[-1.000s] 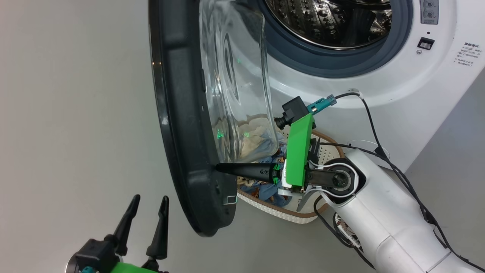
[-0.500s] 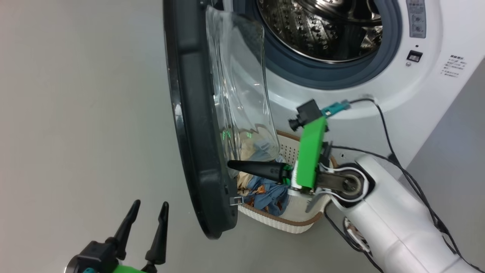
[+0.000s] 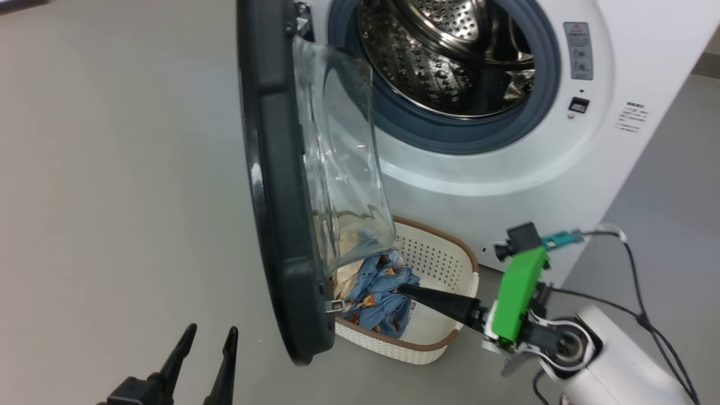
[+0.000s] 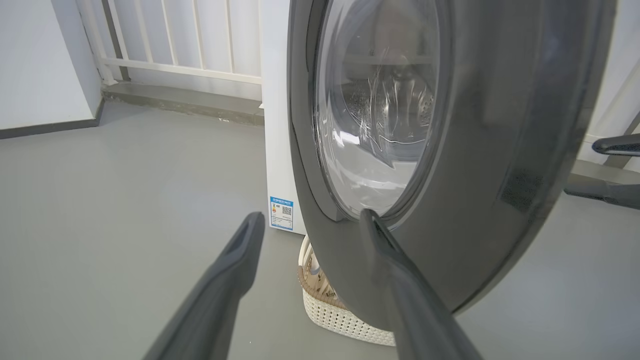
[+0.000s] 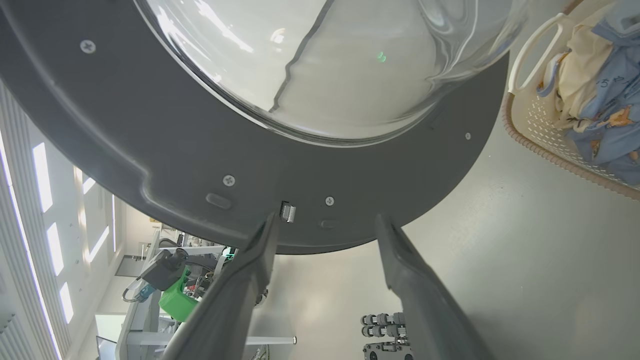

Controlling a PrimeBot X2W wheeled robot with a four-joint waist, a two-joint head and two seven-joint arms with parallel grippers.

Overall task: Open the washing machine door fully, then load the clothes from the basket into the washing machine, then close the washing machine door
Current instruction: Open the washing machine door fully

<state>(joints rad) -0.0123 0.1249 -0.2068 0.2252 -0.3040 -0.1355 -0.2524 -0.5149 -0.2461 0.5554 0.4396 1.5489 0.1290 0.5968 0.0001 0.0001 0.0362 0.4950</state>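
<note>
I see the washing machine door standing open, with its black rim edge-on to my head camera. I tell every place from that door.

The clear glass bowl bulges out of the door's inner side, toward the washing machine. The shiny steel drum is open past that same side. A small metal latch hook sticks out near the door's bottom edge.

The basket sits on the floor on the door's inner side, just beside its bottom edge and partly under the glass bowl. The clothes lie in the part of the basket nearest the door. They are blue pieces with orange-brown pictures, and a cream piece shows through the glass.

My right gripper is on the door's inner side, low down, over the basket. It points at the door's bottom rim, close to the latch hook, but stays apart from it. My right wrist camera shows its two fingers spread wide with nothing between them. In the head camera a fingertip sits in front of the blue clothes, and I cannot tell if it touches them.

My left gripper is on the door's outer side, low down, near the bottom edge but apart from it. Its fingers are spread too, and they hold nothing. Past the door's outer face, my left wrist camera shows a blue label on the machine.
</note>
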